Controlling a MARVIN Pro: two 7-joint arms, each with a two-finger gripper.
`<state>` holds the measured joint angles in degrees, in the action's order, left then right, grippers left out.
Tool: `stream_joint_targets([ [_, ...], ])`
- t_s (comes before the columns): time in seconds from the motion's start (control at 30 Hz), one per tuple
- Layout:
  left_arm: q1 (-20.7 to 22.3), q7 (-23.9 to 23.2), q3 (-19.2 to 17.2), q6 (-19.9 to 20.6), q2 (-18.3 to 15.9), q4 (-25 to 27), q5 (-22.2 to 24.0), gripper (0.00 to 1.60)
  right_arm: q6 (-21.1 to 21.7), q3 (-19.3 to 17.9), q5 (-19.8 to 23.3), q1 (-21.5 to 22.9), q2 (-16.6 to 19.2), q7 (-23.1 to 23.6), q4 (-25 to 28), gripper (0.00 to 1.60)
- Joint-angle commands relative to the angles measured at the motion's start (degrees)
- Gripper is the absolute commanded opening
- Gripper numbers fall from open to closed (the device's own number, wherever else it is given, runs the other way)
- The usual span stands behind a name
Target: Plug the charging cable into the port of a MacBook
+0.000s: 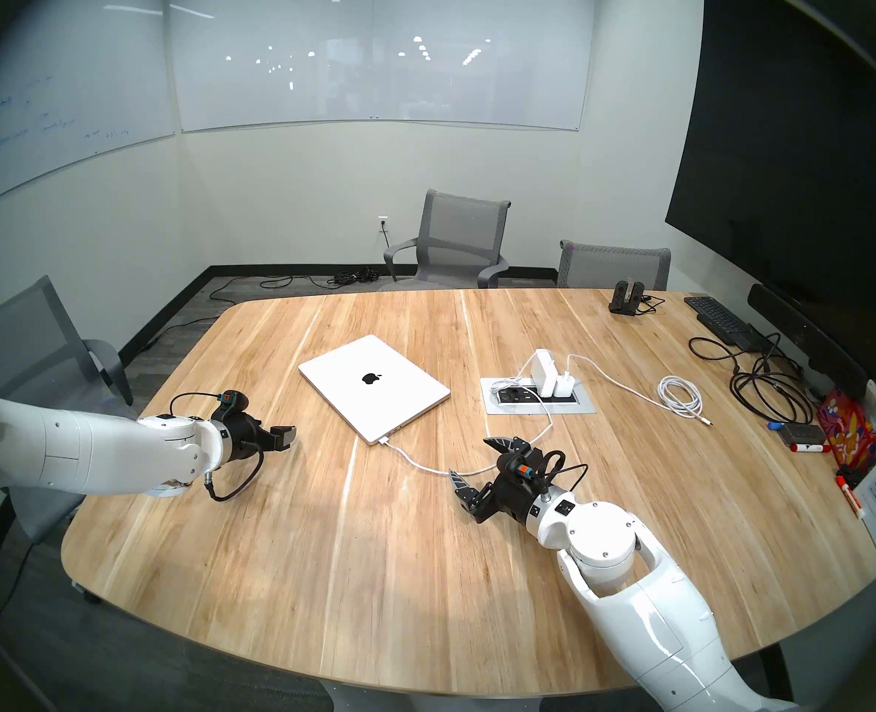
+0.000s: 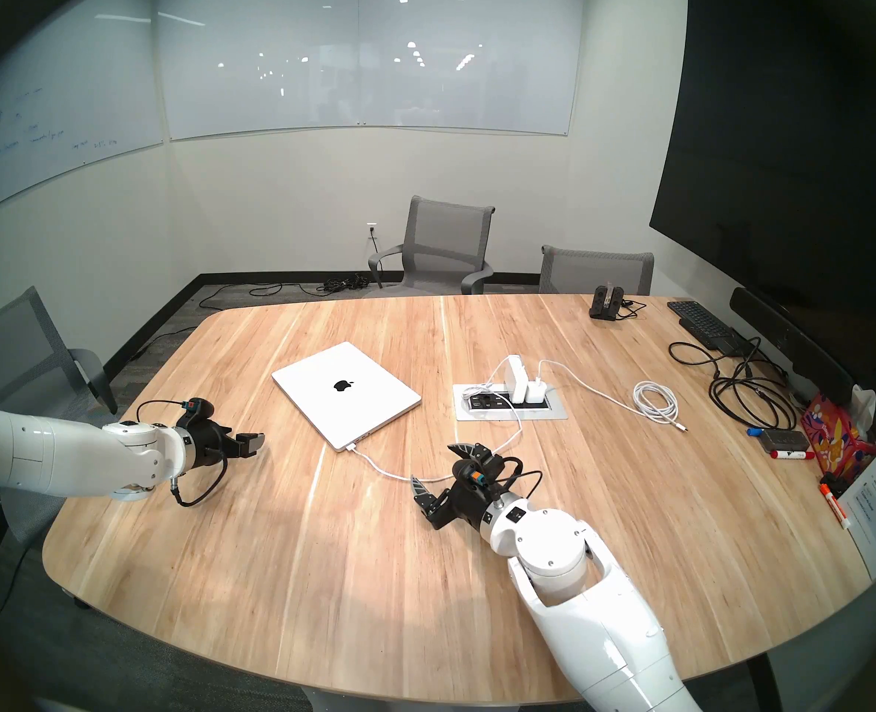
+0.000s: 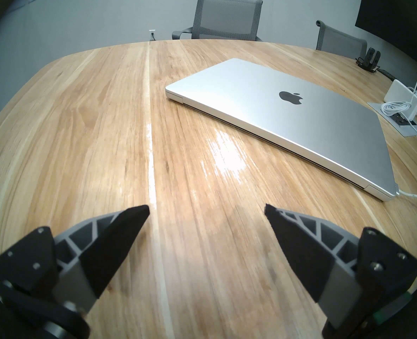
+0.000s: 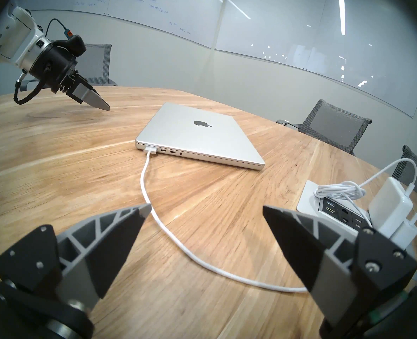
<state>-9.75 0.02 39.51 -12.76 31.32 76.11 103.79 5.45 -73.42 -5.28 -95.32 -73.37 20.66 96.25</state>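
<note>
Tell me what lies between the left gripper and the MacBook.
Only bare wooden table lies between the open left gripper and the closed MacBook, best seen in the left wrist view; both head views agree.

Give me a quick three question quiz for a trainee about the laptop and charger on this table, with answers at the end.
1. True or false: the charging cable connector is seated in the MacBook.
2. Which tool grips the cable: A left tool, B right tool, C neither?
3. Fill in: the MacBook's lid is ____.

Key
1. True; the connector sits in the side port.
2. C; both are open and empty.
3. Closed.
</note>
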Motion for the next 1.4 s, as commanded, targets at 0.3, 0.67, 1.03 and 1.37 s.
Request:
stream_joint_targets([
  [0.3,0.8,0.0,-0.6,-0.2,0.0,0.0,0.0,1.6,-0.5,0.1,0.1,0.4,-0.2,0.1,1.4,1.6],
  [0.67,0.8,0.0,-0.6,-0.2,0.0,0.0,0.0,1.6,-0.5,0.1,0.1,0.4,-0.2,0.1,1.4,1.6],
  [1.03,0.8,0.0,-0.6,-0.2,0.0,0.0,0.0,1.6,-0.5,0.1,0.1,0.4,-0.2,0.1,1.4,1.6],
  [1.37,0.8,0.0,-0.6,-0.2,0.0,0.0,0.0,1.6,-0.5,0.1,0.1,0.4,-0.2,0.1,1.4,1.6],
])
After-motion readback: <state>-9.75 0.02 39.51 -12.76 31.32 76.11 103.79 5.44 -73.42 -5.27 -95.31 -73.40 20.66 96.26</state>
